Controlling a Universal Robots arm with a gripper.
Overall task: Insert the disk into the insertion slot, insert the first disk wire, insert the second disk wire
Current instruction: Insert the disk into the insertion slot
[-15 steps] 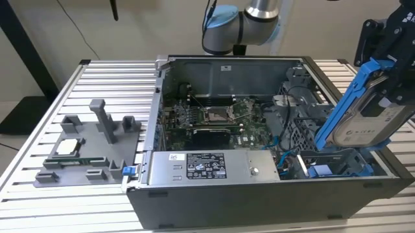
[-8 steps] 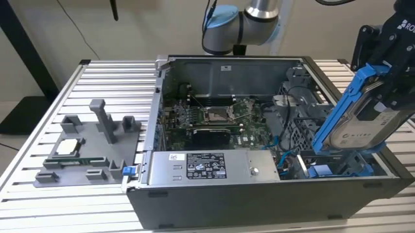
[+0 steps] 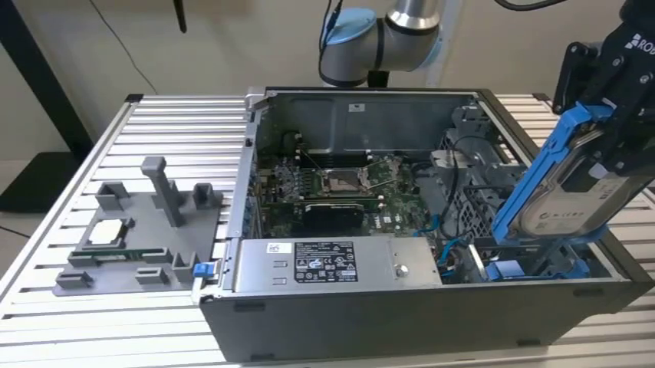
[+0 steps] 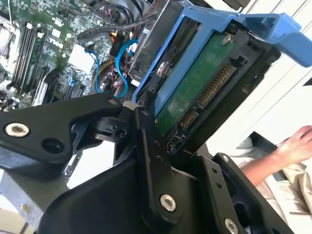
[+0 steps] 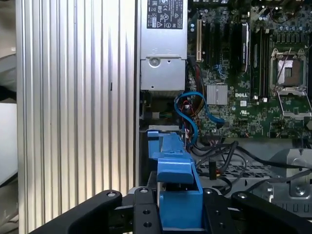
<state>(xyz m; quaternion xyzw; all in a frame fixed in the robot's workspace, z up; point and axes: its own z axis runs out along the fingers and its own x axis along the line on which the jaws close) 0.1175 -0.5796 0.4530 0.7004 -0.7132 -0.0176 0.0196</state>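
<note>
Exterior view: pincer (image 3: 606,149) is clamped on the disk (image 3: 561,201), gripping the upper end of its blue carrier (image 3: 532,180). The disk is steeply tilted: its lower end is down at the insertion slot (image 3: 532,268), in the corner of the case (image 3: 358,93) on the exterior view's right. Its upper end is well above the case rim, so it isn't seated. I read this as step one, disk insertion, partway through. Seating it calls for standing the carrier upright, in line with the slot, and pushing it down. The case sits on the slatted worktop (image 3: 153,123).

Second wrist view: fingers (image 4: 152,146) are pinched tight on the carrier edge. The disk's connector (image 4: 214,85) is bare, so I judge neither wire is in. Loose blue cables (image 4: 122,63) lie inside the case. A person's hand (image 4: 298,141) is well apart from the pincer.

First wrist view: the carrier is held between the fingers, with the motherboard (image 5: 243,83) beyond.
</note>
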